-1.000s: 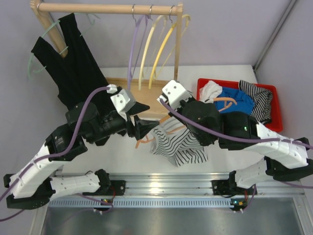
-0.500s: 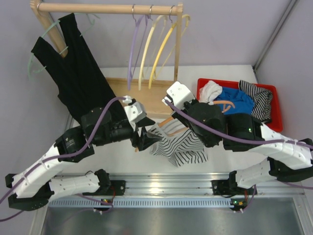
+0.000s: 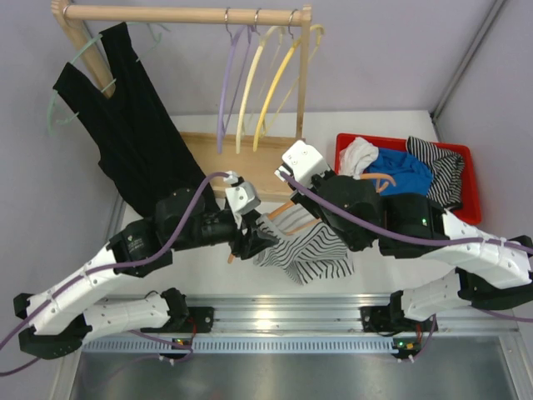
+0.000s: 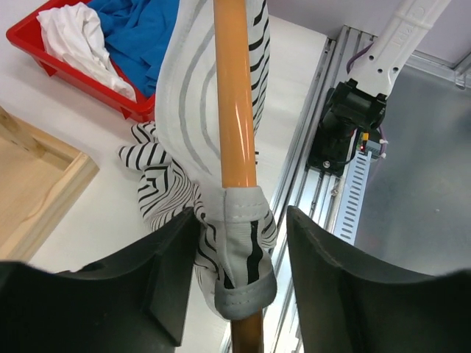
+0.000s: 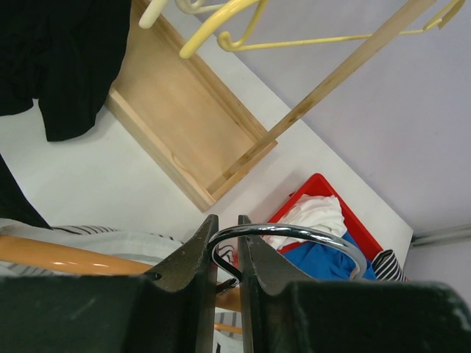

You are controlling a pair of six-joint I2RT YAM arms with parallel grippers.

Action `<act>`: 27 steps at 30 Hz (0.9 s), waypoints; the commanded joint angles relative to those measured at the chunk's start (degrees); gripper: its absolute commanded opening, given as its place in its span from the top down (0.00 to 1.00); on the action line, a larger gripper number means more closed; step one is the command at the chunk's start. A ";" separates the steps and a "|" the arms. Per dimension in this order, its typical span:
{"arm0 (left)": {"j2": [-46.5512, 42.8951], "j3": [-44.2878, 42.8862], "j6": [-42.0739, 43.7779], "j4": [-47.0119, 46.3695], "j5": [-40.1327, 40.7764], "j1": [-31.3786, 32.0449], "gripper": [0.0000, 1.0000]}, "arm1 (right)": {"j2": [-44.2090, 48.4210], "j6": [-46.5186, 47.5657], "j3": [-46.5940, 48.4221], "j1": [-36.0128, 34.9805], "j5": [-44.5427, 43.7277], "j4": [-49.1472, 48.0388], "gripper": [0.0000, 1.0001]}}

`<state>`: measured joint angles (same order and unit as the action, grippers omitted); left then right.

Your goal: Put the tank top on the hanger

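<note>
Striped tank top (image 3: 310, 250) and orange hanger (image 3: 284, 206) mid-table, red bin (image 3: 472, 208) to the right

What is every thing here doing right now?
tank top: strap over hanger arm, rest crumpled on table.
hanger: held by its metal hook.
left end effector: open, straddling hanger arm and strap.
right end effector: shut on hanger hook.
black tank top: hanging on rack.
red bin: holding clothes.

The tank top (image 3: 310, 248), white with thin black stripes, is bunched up, and one wide strap (image 4: 239, 254) is looped round the arm of the orange hanger (image 4: 234, 110). The hanger's metal hook (image 5: 294, 234) curves upward.
</note>
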<state>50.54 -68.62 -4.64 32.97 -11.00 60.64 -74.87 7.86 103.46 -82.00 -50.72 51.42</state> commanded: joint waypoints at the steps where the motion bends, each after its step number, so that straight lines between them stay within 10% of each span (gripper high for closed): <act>1: 0.08 1.20 -0.72 -5.72 -1.04 0.09 0.46 | 0.87 -0.47 -0.10 -0.97 0.18 -4.05 1.00; 10: -0.88 4.45 -2.03 -7.48 -0.95 0.09 1.00 | -0.36 -0.56 -1.24 -0.97 0.36 -4.22 1.00; 17: -4.04 11.04 -5.98 -12.57 2.30 0.00 1.00 | -0.89 -1.88 -2.47 -0.97 0.18 -4.83 0.87; 27: -10.19 21.94 -12.49 -21.01 8.27 0.09 1.00 | -0.98 -6.09 -7.48 -1.06 1.15 -6.42 0.32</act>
<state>43.22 -47.75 -14.46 21.41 -4.97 60.62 -75.88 3.66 96.75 -82.02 -49.30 48.71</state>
